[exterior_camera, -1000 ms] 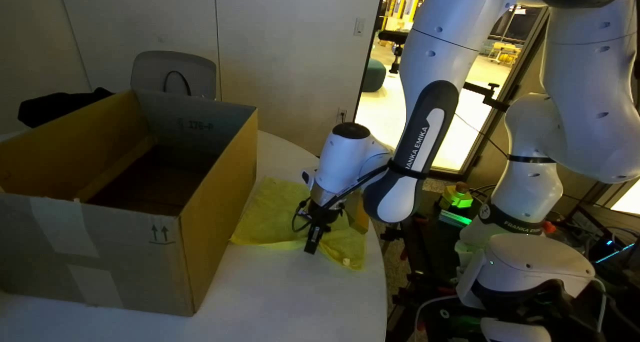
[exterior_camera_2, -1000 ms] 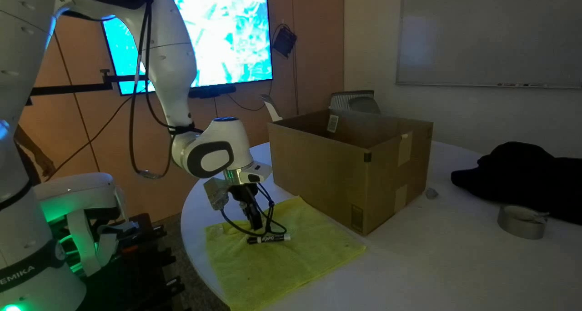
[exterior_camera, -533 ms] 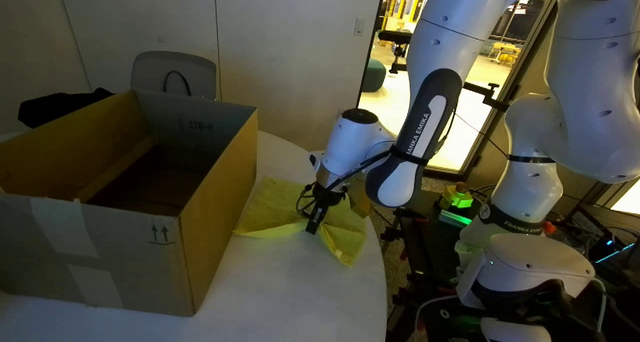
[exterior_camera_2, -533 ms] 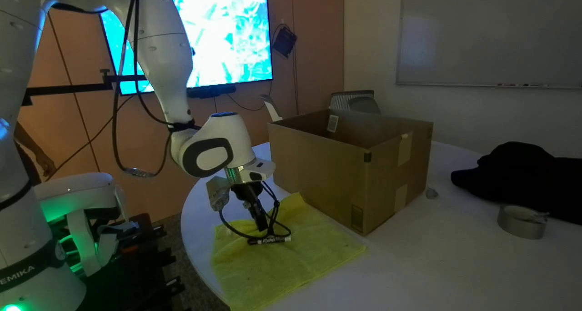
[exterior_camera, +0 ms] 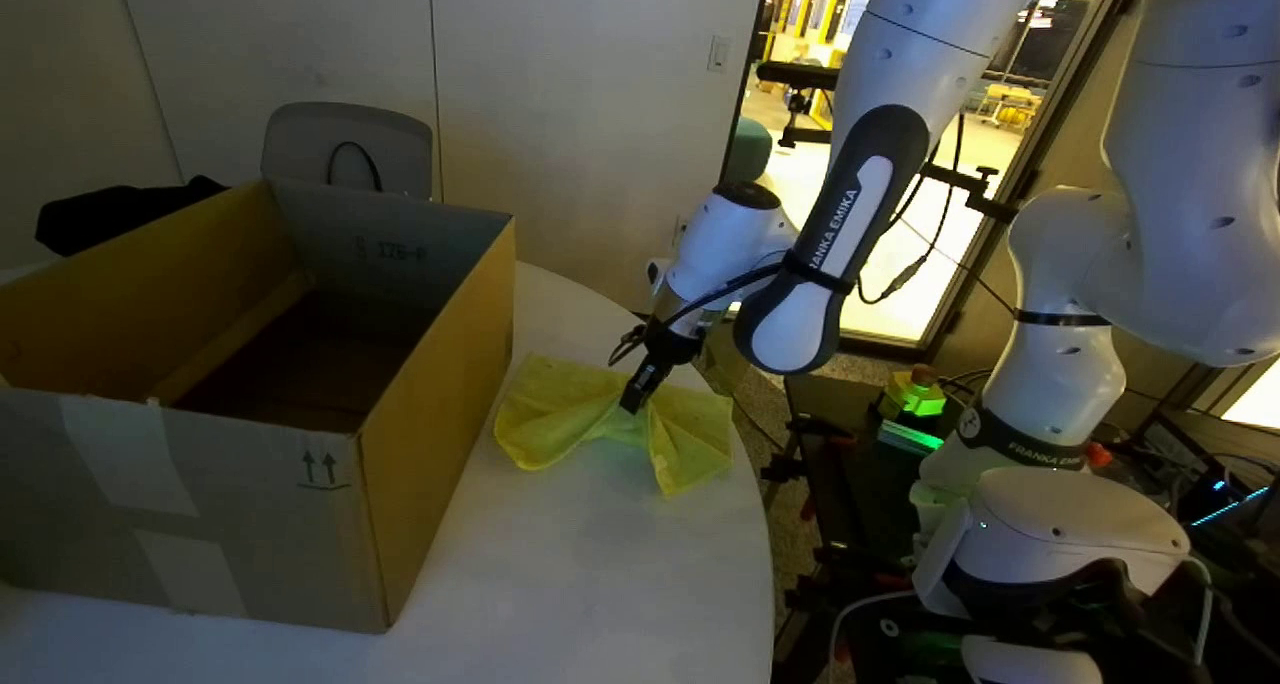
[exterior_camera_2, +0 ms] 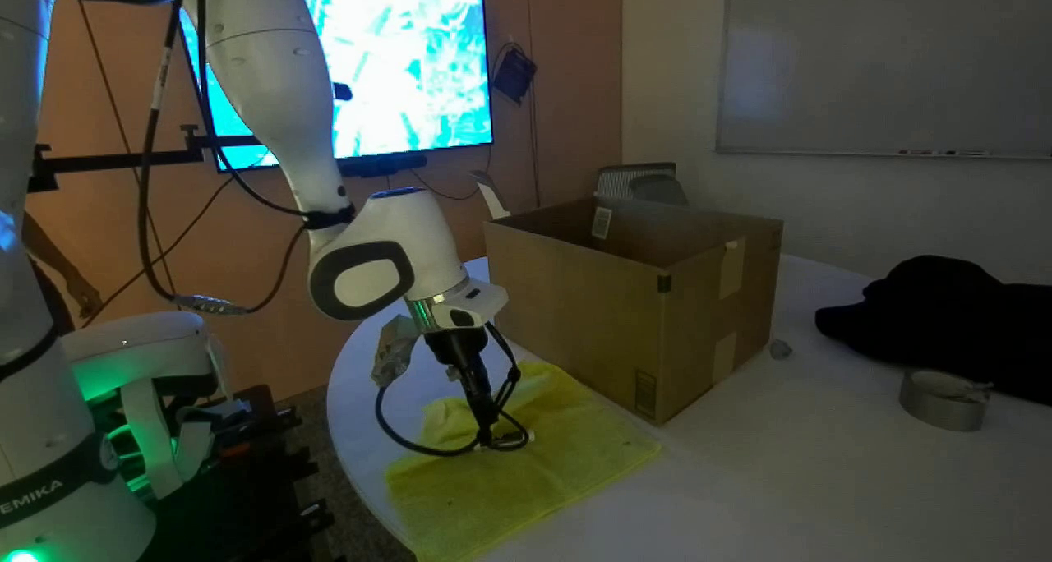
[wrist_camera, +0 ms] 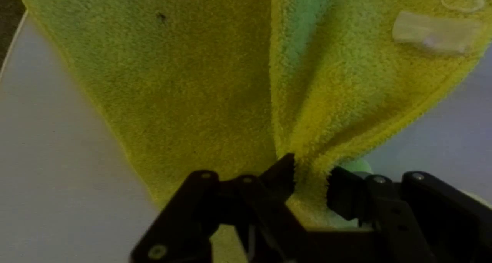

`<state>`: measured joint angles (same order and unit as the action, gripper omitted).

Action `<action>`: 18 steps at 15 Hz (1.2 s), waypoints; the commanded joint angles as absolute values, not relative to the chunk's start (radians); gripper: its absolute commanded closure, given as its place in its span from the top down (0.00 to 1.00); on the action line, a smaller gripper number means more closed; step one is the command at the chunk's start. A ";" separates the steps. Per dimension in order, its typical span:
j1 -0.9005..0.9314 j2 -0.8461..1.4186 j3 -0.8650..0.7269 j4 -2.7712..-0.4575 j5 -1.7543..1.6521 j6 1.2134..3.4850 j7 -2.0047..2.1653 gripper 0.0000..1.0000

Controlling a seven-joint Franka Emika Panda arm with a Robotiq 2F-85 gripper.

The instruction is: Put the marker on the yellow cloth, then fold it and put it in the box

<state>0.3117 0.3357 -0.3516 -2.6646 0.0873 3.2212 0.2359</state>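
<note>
One gripper (wrist_camera: pixel 311 186) is pinching the yellow cloth (exterior_camera: pixel 575 409); the box (exterior_camera: pixel 260 524) is standing at its nine o'clock in an exterior view

Find on the round white table (exterior_camera_2: pixel 822 480) a grey tape roll (exterior_camera_2: pixel 943 404) just beside a heap of black fabric (exterior_camera_2: pixel 937 315); note a lit rectangular screen (exterior_camera_2: pixel 411 61) and a framed whiteboard (exterior_camera_2: pixel 888 61).

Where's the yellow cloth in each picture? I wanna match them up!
In an exterior view: the yellow cloth is just below the middle, right of the box.
In an exterior view: the yellow cloth is at bottom middle, beside the box.
Wrist view: the yellow cloth fills much of the top and middle.
All three share the gripper; the wrist view shows it pinching the yellow cloth.
</note>
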 commanded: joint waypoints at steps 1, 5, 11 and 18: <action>0.328 0.335 -0.400 -2.688 0.167 3.251 0.260 0.09; 0.304 0.355 -0.422 -2.687 0.220 3.230 0.318 0.09; 0.241 0.405 -0.401 -2.659 0.288 3.179 0.373 0.11; 0.225 0.400 -0.384 -2.670 0.282 3.172 0.387 0.75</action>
<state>0.2229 0.3984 -0.3885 -2.6744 0.2652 3.1695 0.3745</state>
